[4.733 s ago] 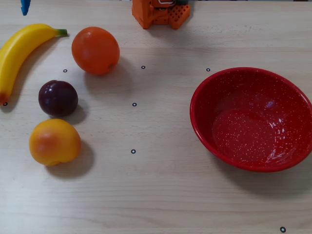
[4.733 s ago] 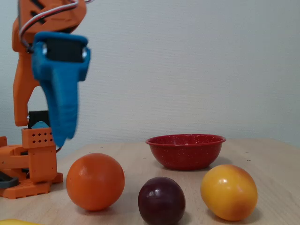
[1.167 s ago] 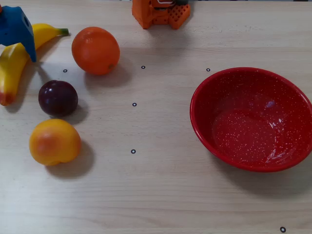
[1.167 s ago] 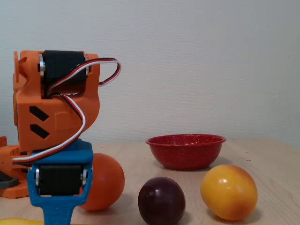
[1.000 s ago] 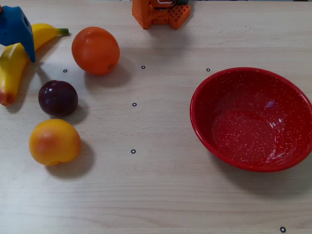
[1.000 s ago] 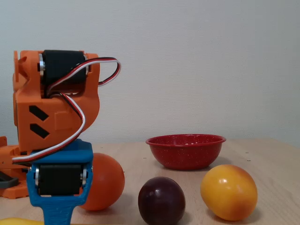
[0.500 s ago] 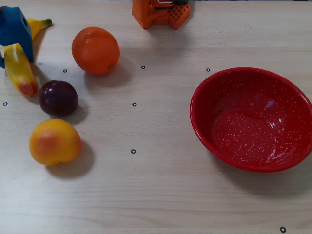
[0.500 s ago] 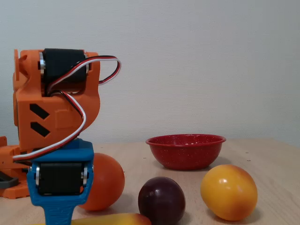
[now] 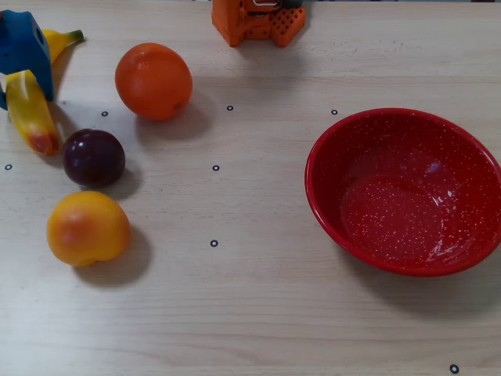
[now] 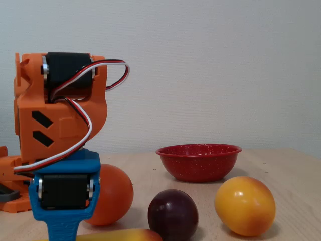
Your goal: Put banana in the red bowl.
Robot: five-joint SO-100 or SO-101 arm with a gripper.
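Observation:
The banana lies at the far left of the table in the overhead view, its green stem tip pointing up-right and its reddish end toward the plum. My blue gripper sits directly over the banana's middle and hides it. I cannot see the fingers or tell whether they are closed on it. In the fixed view the gripper reaches down to the banana at the bottom edge. The red bowl stands empty at the right, far from the gripper; it also shows in the fixed view.
An orange, a dark plum and a round yellow-orange fruit lie just right of and below the banana. The orange arm base stands at the top middle. Small black ring marks dot the wooden table.

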